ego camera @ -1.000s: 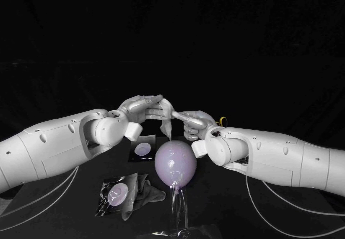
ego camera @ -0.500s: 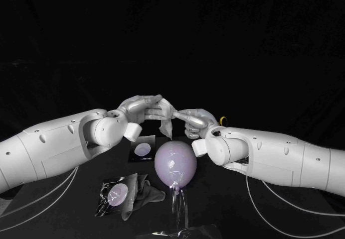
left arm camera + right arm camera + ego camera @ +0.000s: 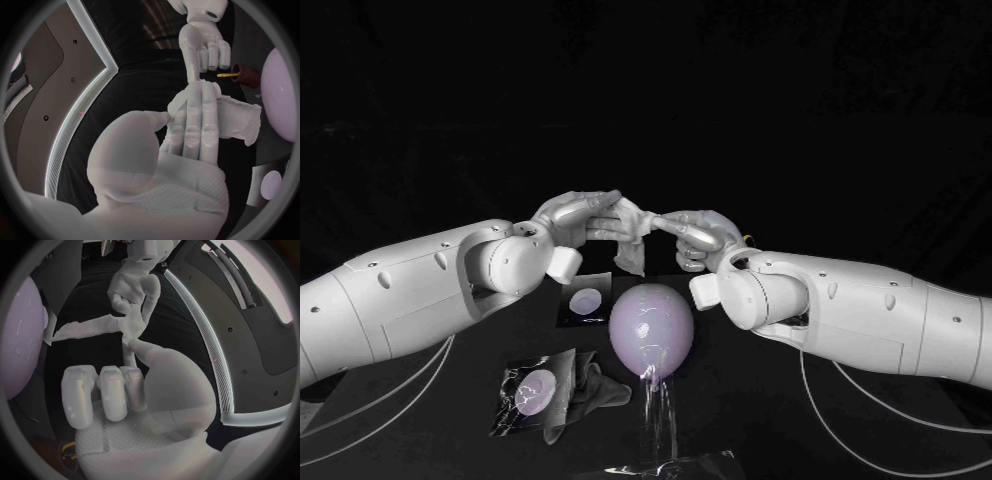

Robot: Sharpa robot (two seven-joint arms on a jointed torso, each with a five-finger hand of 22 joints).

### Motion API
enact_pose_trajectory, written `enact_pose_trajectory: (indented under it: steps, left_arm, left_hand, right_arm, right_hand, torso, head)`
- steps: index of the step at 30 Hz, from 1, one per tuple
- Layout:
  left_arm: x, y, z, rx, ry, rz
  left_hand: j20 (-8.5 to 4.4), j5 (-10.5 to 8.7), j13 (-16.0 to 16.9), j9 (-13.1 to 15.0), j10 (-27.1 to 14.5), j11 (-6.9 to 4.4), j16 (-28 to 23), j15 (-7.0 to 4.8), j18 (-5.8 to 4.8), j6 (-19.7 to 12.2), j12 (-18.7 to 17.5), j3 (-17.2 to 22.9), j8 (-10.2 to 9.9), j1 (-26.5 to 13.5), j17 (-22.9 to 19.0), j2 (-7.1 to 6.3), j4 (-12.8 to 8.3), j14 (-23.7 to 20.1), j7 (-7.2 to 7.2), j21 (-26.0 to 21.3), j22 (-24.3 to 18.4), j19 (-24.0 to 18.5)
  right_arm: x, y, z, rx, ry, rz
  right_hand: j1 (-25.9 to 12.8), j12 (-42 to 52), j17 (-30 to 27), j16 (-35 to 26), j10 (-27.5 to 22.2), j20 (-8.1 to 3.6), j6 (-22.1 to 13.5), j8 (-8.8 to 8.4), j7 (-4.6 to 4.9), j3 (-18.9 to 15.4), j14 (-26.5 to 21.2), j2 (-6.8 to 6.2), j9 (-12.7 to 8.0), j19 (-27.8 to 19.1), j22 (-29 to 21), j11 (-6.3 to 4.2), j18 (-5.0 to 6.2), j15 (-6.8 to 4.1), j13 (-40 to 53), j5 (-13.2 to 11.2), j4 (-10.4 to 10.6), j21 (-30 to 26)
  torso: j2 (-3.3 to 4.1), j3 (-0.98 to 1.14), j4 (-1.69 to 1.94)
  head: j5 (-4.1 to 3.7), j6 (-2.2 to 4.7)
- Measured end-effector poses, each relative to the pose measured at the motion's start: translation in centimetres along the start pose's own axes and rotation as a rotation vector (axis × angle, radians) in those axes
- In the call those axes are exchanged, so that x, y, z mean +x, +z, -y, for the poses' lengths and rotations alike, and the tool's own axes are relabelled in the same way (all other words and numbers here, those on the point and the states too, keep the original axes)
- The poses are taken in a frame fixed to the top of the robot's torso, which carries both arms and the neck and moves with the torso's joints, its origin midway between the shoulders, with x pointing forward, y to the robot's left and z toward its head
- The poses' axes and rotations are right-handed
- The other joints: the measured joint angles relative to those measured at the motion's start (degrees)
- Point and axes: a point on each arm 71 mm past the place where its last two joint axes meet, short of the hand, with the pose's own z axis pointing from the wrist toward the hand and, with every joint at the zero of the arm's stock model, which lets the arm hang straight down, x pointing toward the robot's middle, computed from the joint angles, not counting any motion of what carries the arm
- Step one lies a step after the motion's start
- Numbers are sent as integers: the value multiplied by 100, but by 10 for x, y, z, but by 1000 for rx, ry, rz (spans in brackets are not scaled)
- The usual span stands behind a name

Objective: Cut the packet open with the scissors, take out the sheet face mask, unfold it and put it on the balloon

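Nearest on the black surface point(image 3: 762, 450) stands a clear stand point(image 3: 655, 425). It carries the balloon point(image 3: 652, 330), which is pale purple and sits upright with its knot down.

To the left of the stand lies the packet point(image 3: 534, 390). It is dark and shiny, with a pale oval on its face, and it rests flat on the surface apart from the balloon.

A little farther back, just left of the balloon's top, lies a smaller dark piece point(image 3: 586, 301) that also bears a pale oval.

Beyond and above the balloon the two hands meet in the air, with the sheet mask point(image 3: 632, 243) between them. The mask is white and still partly folded, and it hangs clear of the balloon.

The left hand point(image 3: 586, 214) pinches the mask. In the left wrist view its fingers point(image 3: 195, 125) lie straight and close together over the white sheet, with the thumb against the other side.

The right hand point(image 3: 692, 232) has most of its fingers curled into the palm, as the right wrist view shows. One finger point(image 3: 128, 351) reaches out to the upper edge of the mask by the left hand's fingertips. The views do not show whether that finger grips the mask or only touches it.
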Motion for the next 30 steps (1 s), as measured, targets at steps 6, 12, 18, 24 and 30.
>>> enact_pose_trajectory:
  steps: [6, 12, 18, 24, 30]
  left_arm:
    - [-4, 1, 0, 3, 19, 39]
    - [-6, 2, 0, 5, 34, 68]
    - [-6, 3, 0, 4, 42, 84]
    - [-8, 2, 0, 1, 47, 95]
    - [-9, 3, 9, 5, 57, 104]
  left_hand:
    - [0, 0, 0, -20, 0, 0, 0, 0, -1, 5, 0, 0, -1, -7, 13, -7, 0, 0, -5, -1, 0, 0]
    - [0, -1, 0, -36, 0, 0, 0, 1, -5, 36, 0, 0, -4, -16, 29, -16, 0, -1, -10, -1, 1, 0]
    - [0, -1, 0, -71, 2, -2, 0, 1, -8, 73, 0, 0, -47, -26, 75, -34, 0, -1, -33, 46, 27, 0]
    - [-56, -2, 1, -133, 104, -44, 169, -73, -12, 154, -11, -17, -97, -12, 207, -65, -17, 123, -54, 198, 99, 57]
    - [-165, -14, -6, -202, 134, -72, 574, -148, -56, 196, -57, -17, -149, -19, 471, -72, -17, 435, -96, 488, 258, 249]
  right_arm:
    - [0, 0, -14, -22, -13, -17]
    - [-1, 3, -26, -20, -37, -44]
    - [-3, 9, -34, 6, -64, -62]
    - [-12, 21, -46, 23, -104, -41]
    - [-20, 29, -49, 47, -137, -16]
  right_hand:
    - [-54, 0, 1, 9, 11, 0, -1, 2, -1, 55, -1, -8, 0, 0, 3, -11, 0, 1, 1, -1, -24, -23]
    - [-107, 0, 2, 12, 21, 1, -22, 67, -22, 76, 10, -15, 0, -1, 4, -21, 0, -10, 1, -2, -44, -58]
    - [-123, 0, 5, 12, 21, 1, -23, 67, -23, 133, 19, 0, 0, -2, 4, -21, 0, -19, -2, -4, -70, -112]
    - [-198, -1, 5, 8, 21, -2, -24, 102, -24, 159, 19, -15, 0, 0, 3, -20, 0, -19, -4, -12, -95, -113]
    - [-206, -2, 5, 6, 20, -31, -32, 130, -32, 188, 19, -23, 0, 11, 0, -20, 0, -19, -3, -16, -125, -151]
  torso:
    - [-1, 0, 0]
    - [-1, -1, 1]
    - [-2, -2, 2]
    - [1, -3, 4]
    - [3, -3, 4]
  head:
    - [-5, 8]
    - [-10, 19]
    - [1, 28]
    - [3, 34]
    - [21, 27]
